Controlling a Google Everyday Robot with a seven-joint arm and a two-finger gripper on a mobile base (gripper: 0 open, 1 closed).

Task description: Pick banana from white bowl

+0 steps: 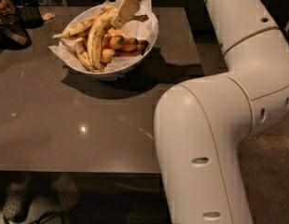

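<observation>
First, arm (214,139): a thick white jointed limb fills the right half of the view, bending at a big elbow in the foreground and reaching back toward the far end of the table.
Table (65,125): a dark grey-brown glossy top, running from the near edge to the far side, with the bowl's shadow lying on it.
Floor (270,171): a brownish carpet shows at the right, beside and behind the arm.
White bowl (117,73): wide, round and glossy, standing on the far part of the table, left of the arm.
Paper (60,56): crumpled white lining, spilling over the bowl's rim on the left and right.
Basket (14,31): black wire mesh, at the far left corner of the table, well apart from the bowl.
Shoes (14,202): a pale pair on the floor below the table's near edge.
Banana (95,41): large, thick and curved, lying in the white bowl on top of the other fruit, its upper end under the gripper.
Thin banana (74,29): long and straighter, pointing out over the left rim.
Short bananas (121,43): stubby orange-yellow ones, heaped to the right of the big one.
Gripper (122,15): hangs over the bowl's far side, a tan pad against the banana's upper end.
Grip: shut, but cannot tell whether it is pinching the fruit.
Glint (81,129): a small bright spot on the table.
</observation>
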